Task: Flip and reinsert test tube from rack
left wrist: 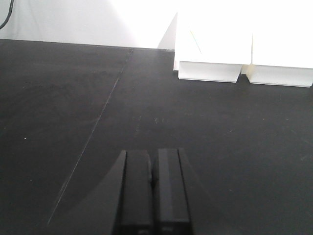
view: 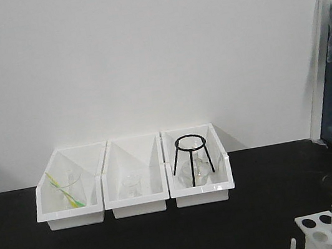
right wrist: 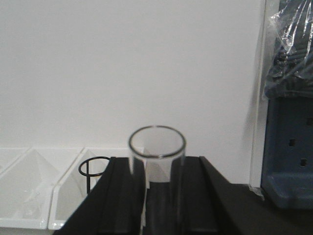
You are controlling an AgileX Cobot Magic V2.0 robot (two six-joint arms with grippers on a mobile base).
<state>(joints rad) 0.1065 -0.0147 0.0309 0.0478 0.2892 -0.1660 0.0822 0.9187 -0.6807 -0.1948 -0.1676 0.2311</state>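
Right end effector [right wrist: 157,169] is clamping the test tube [right wrist: 156,152] between its fingers, open mouth facing the wrist camera, while left end effector [left wrist: 152,161] is hanging clenched over the black counter [left wrist: 73,98] and the rack [view: 318,227] is sitting at the counter's near right corner.

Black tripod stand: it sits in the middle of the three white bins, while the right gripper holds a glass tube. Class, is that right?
No. The black tripod stand sits in the rightmost white bin, not the middle one; the exterior front-facing view shows it. The right gripper does hold a glass tube.
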